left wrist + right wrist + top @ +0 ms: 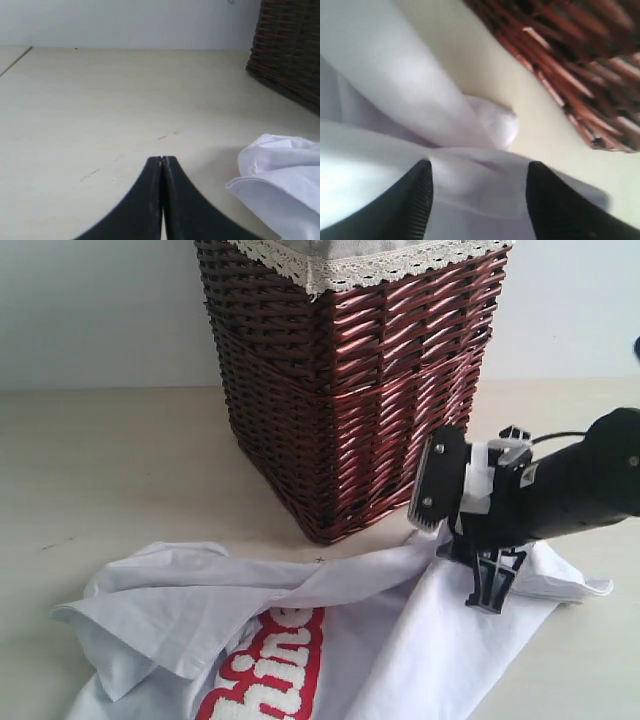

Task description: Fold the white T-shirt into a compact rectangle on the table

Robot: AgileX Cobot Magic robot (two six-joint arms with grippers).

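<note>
Closest to us, the white T-shirt (420, 640) lies crumpled and unfolded on the worktop (120, 460). Its fuzzy white lettering (275, 665) on a red band faces up, well apart from the right fingers (490, 585), toward the garment's other side. The right fingers point down onto one edge of the shirt, where the cloth bunches into a ridge running away from them. From the right wrist we see both fingers (415, 205) about half open, with a soft fold of the shirt (385, 75) lying between and beneath them; we cannot tell whether the tips touch the cloth. Just beyond these fingers stands the dark wicker basket (350, 390), close but apart from them, its lace-edged liner (380, 262) folded over the rim. The right arm (590, 480) reaches in behind the fingers, above the shirt's outer edge.

The left fingers (145, 200) are clenched tight together on nothing. They sit well above bare worktop (100, 100), with a rumpled corner of the shirt (280, 185) near them to one side, not touching. Farther ahead of them on that same side, a corner of the basket (290, 45) shows.
</note>
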